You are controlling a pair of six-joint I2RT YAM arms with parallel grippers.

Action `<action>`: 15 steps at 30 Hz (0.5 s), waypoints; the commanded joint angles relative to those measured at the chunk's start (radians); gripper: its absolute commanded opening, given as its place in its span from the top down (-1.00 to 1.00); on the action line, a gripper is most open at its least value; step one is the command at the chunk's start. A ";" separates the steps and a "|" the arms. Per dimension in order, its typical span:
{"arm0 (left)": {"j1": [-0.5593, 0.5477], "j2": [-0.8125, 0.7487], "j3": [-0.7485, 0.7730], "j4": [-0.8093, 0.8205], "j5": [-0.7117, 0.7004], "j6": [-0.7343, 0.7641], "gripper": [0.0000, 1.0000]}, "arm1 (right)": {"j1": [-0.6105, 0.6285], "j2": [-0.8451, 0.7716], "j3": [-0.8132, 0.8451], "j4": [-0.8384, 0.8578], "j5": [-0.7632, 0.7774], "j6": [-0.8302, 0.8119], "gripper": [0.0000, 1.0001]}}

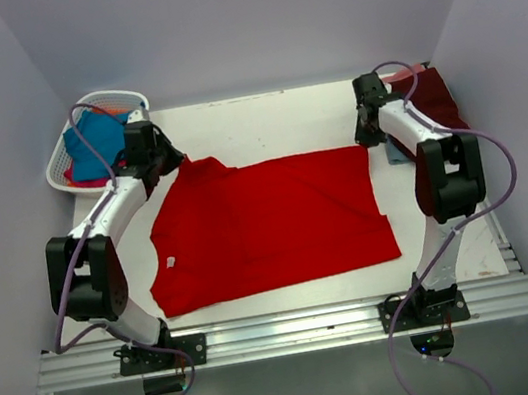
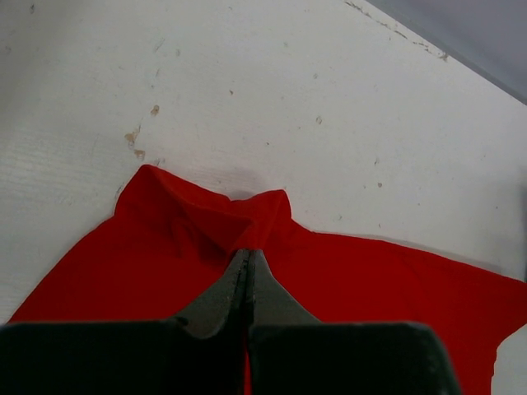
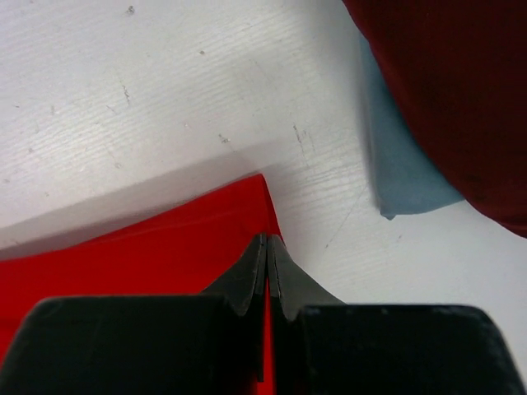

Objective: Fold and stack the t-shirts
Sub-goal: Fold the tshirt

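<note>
Red t-shirt spread flat on the desk, pinched at both far corners.
The left end effector is fully closed on a bunched fold of cloth at the far left corner. The right end effector is fully closed on the shirt's edge at the far right corner. A maroon t-shirt is laid over a pale blue t-shirt at the far right of the desk, apart from the red one. A teal t-shirt is contained in the white basket at the far left.
</note>
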 commanded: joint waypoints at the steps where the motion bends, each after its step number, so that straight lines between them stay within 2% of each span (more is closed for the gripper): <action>1: 0.006 -0.095 0.006 -0.021 0.002 0.014 1.00 | -0.004 -0.120 -0.006 -0.017 -0.016 0.003 1.00; 2: 0.006 -0.157 -0.004 -0.044 -0.008 0.028 1.00 | -0.004 -0.154 -0.026 -0.003 -0.028 0.008 1.00; 6: 0.006 -0.207 0.001 -0.070 -0.065 0.046 1.00 | -0.004 -0.162 -0.005 0.013 -0.034 0.011 1.00; 15: 0.034 -0.227 0.015 -0.098 -0.032 0.049 1.00 | -0.003 -0.022 0.180 -0.069 -0.033 0.005 1.00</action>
